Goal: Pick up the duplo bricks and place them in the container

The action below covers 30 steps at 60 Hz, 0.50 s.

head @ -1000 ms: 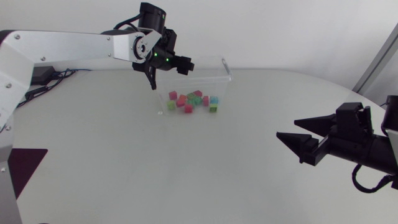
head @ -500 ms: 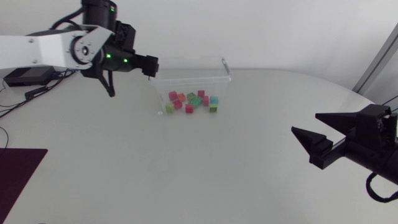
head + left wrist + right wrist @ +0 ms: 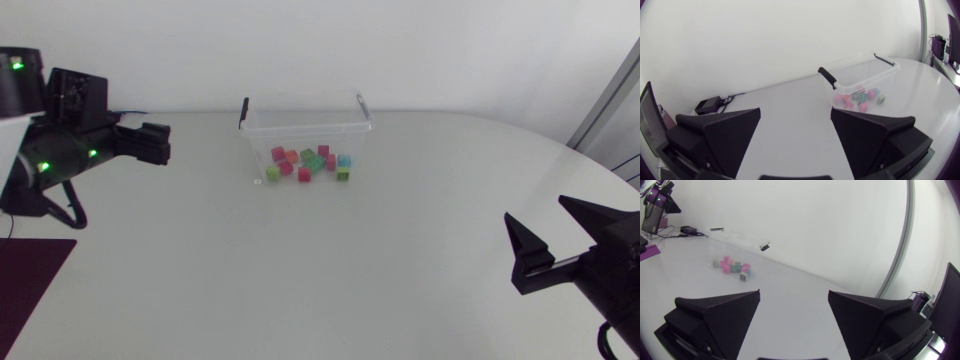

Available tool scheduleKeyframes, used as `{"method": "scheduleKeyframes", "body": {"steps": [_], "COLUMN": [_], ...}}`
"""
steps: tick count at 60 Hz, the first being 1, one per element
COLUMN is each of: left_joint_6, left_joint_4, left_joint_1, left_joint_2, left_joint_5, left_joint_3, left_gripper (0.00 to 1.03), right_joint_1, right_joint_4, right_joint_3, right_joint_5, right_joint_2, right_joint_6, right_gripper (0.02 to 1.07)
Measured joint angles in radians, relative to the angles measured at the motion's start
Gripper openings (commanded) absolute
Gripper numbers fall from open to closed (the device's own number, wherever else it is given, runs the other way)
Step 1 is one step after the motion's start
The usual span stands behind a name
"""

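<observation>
Seen from above, with the table as a clock face, the clear container (image 3: 305, 128) sits near twelve o'clock, close to the far edge, with a black handle (image 3: 243, 110) at each short end. The duplo bricks (image 3: 308, 165) lie in a loose heap on its floor, showing through the front wall: pink, red, green, one pale blue and one orange among them. I see no brick out on the table top. My left claw (image 3: 165, 143) hangs over the table's edge at about ten o'clock, well apart from the box. Its two wedge fingers are spread wide with nothing between them. From its own camera my left claw (image 3: 795, 111) has the container (image 3: 860, 70) ahead toward one o'clock, and the bricks (image 3: 860, 97) are spread along its floor. My right claw (image 3: 535, 212) is down at about four o'clock, far from the box, also gaping and holding nothing. Past that right claw (image 3: 794, 292), the bricks (image 3: 732, 267) sit well ahead toward eleven o'clock. The container wall (image 3: 735, 237) is barely visible around them.
</observation>
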Motion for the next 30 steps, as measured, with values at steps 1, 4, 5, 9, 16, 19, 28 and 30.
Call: {"method": "scheduleKeyframes", "body": {"steps": [1, 4, 5, 9, 16, 19, 28, 30], "left_joint_6": [0.002, 0.013, 0.019, 0.033, 0.052, 0.055, 0.08, 0.08], "left_joint_4": [0.003, 0.016, 0.023, 0.049, 0.076, 0.078, 0.078, 0.078], "left_joint_1": [0.003, 0.01, 0.012, 0.014, 0.026, 0.036, 0.062, 0.066], "left_joint_2": [-0.018, -0.081, -0.105, -0.184, -0.306, -0.363, -0.501, -0.536], "left_joint_5": [0.0, -0.001, -0.001, 0.0, 0.0, 0.0, 0.0, 0.0], "left_joint_3": [-0.013, -0.061, -0.08, -0.149, -0.254, -0.299, -0.375, -0.393], "left_gripper": [0.98, 0.98, 0.98, 0.98, 0.98, 0.98, 0.98, 0.98], "right_joint_1": [0.0, 0.0, 0.0, 0.0, 0.001, 0.004, 0.014, 0.015], "right_joint_4": [-0.001, -0.001, -0.001, -0.003, -0.026, -0.026, -0.053, -0.056], "right_joint_3": [-0.005, -0.021, -0.027, -0.047, -0.071, -0.074, -0.08, -0.082], "right_joint_5": [0.01, 0.034, 0.042, 0.062, 0.095, 0.108, 0.128, 0.129], "right_joint_2": [-0.013, -0.062, -0.082, -0.139, -0.204, -0.213, -0.239, -0.241], "right_joint_6": [0.0, 0.0, 0.0, 0.0, 0.0, 0.0, -0.017, -0.019], "right_gripper": [1.01, 1.01, 1.01, 1.01, 1.01, 1.01, 1.01, 1.01]}}
